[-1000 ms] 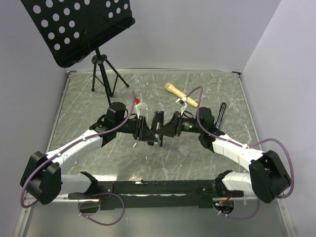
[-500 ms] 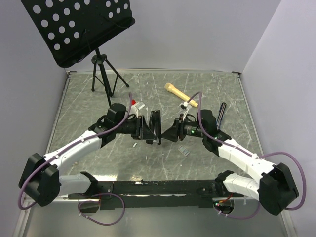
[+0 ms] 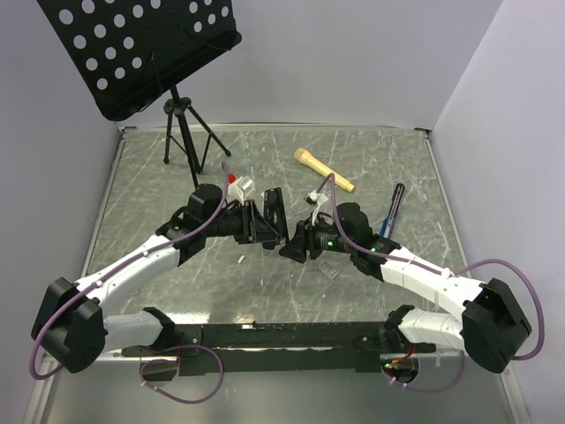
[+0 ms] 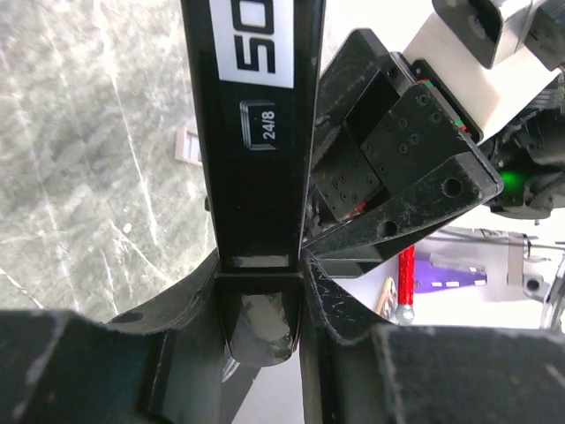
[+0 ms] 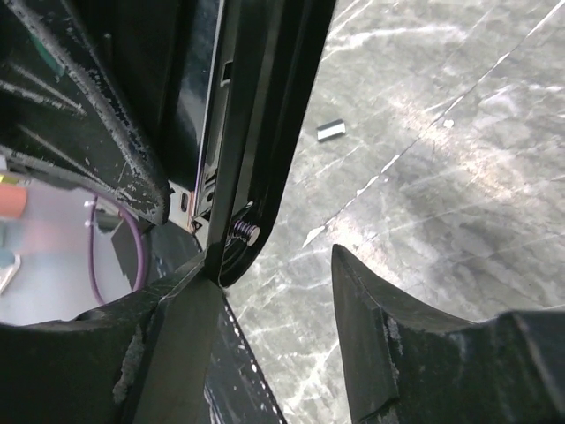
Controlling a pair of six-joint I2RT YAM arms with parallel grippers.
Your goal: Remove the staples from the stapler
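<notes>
The black stapler (image 3: 274, 215) is held off the table in my left gripper (image 3: 261, 223), which is shut on it. In the left wrist view the stapler's bar (image 4: 256, 132), marked 24/8, runs up from between my fingers (image 4: 259, 265). My right gripper (image 3: 296, 245) sits just right of and below the stapler, open. In the right wrist view its jaws (image 5: 269, 261) stand wide apart, and the stapler's sprung end (image 5: 243, 231) rests against the left finger. A small grey strip of staples (image 3: 328, 270) lies on the table below the right gripper. A similar strip shows in the right wrist view (image 5: 331, 131).
A tiny pale sliver (image 3: 240, 259) lies on the table below the left gripper. A wooden-handled tool (image 3: 323, 170) and a black and blue pen-like tool (image 3: 391, 210) lie at the back right. A music stand (image 3: 181, 132) stands at the back left.
My right gripper has moved down beside the stapler's lower end. My left gripper has carried the stapler slightly back and left.
</notes>
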